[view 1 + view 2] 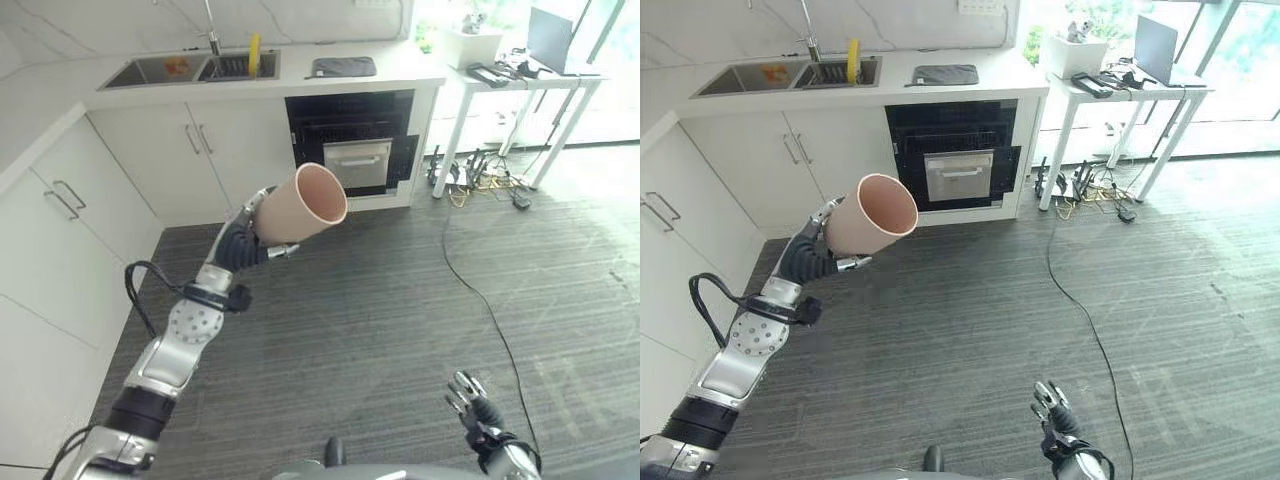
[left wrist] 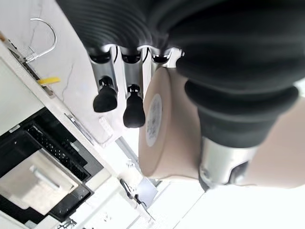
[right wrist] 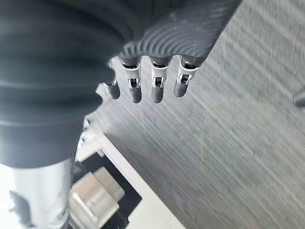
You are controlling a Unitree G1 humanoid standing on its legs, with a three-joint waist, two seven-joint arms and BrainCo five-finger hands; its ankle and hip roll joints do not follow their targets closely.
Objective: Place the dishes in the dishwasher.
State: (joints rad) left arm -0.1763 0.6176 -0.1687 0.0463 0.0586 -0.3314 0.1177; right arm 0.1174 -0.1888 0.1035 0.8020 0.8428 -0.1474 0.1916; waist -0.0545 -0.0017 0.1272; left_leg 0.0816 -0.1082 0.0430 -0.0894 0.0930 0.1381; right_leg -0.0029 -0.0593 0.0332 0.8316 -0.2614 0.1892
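R hand (image 1: 478, 415) at bottom right of the head view, low over the grey floor (image 1: 400, 320); fingers relaxed and slightly apart, holding nothing. Own wrist cam agrees: dark-tipped fingers (image 3: 155, 88) hang in a loose row over the floor.

L hand (image 1: 245, 245) left of centre, arm coming up from lower left. Fingers and thumb wrapped round a pink-beige cup (image 1: 305, 203), held up in the air, tipped over so its open mouth faces right and toward the camera. L wrist cam: cup (image 2: 167, 133) sits in the palm, thumb clamped along its side, round pale label on its base; two fingertips (image 2: 133, 107) stick out past the base, not touching it.

Dishwasher (image 1: 352, 150) at upper centre, built into the white cabinet run, dark front w/ a silver panel and handle. Cup is in front of it, well apart, not inside.

Countertop (image 1: 300, 80) above: sink (image 1: 190, 68) upper left w/ yellow item (image 1: 254, 52) standing at its right edge; dark grey mat (image 1: 343, 67) to the right of that.

White table (image 1: 520, 85) upper right w/ laptop (image 1: 552, 40); cables (image 1: 480, 180) on floor beneath it.
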